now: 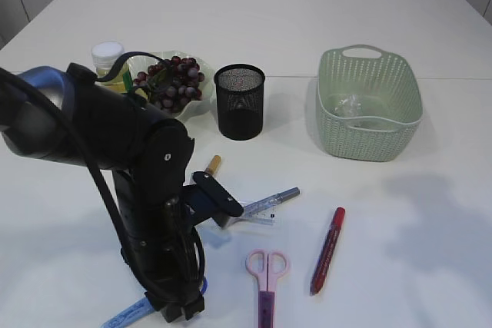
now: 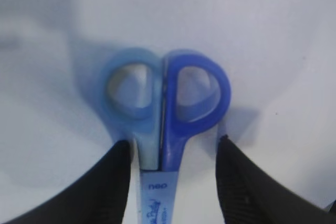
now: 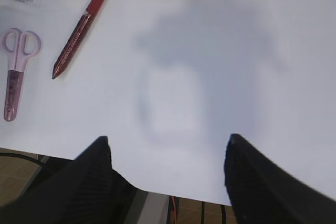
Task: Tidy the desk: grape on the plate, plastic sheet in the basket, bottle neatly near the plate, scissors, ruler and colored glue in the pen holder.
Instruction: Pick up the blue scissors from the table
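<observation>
The blue scissors (image 2: 165, 124) lie nearest the camera in the left wrist view, flat on the white counter (image 1: 254, 13), and the left tool (image 2: 173, 174) stands over them with one finger on each side of the shank below the handles; the jaws are apart and I cannot see that they touch it, so this looks like the start of a grasp. In the exterior view the pen holder (image 1: 240, 101) stands at about 1 o'clock from the left arm. The grapes (image 1: 173, 82) are on the plate (image 1: 201, 103) and the bottle (image 1: 108, 57) stands just beside it, at its 9 o'clock. The plastic sheet (image 1: 352, 105) seems to lie in the basket (image 1: 369, 140), so these three parts look done. The pink scissors (image 1: 266, 278), the red glue pen (image 1: 327, 250) and the ruler (image 1: 257, 211) lie outside the holder. The right tool (image 3: 168, 150) hangs open and empty over bare counter.
</observation>
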